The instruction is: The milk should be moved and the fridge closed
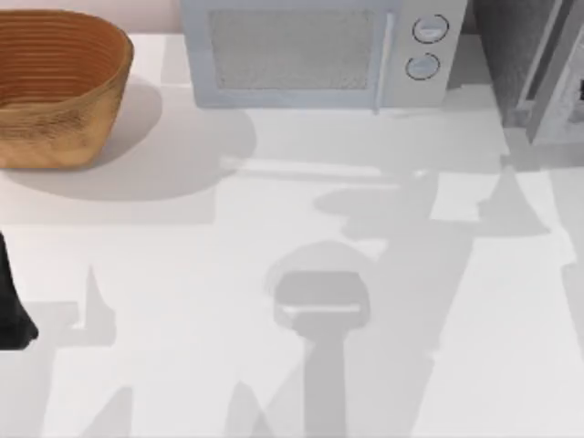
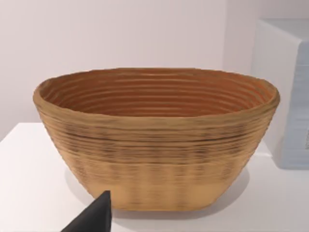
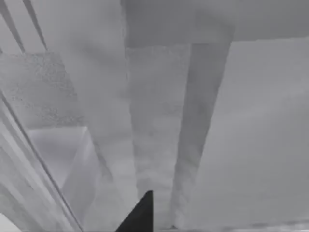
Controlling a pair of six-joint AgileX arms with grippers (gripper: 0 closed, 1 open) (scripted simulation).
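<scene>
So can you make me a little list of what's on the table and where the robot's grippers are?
basket: woven basket at the table's far left corner, nothing seen inside it in the left wrist view
microwave: light grey microwave at the back, door shut, two round knobs
fridge: grey fridge at the far right corner
table: white table
left gripper: left gripper, dark tip, facing the basket
right gripper: right gripper, dark tip, close against grey fridge panels
</scene>
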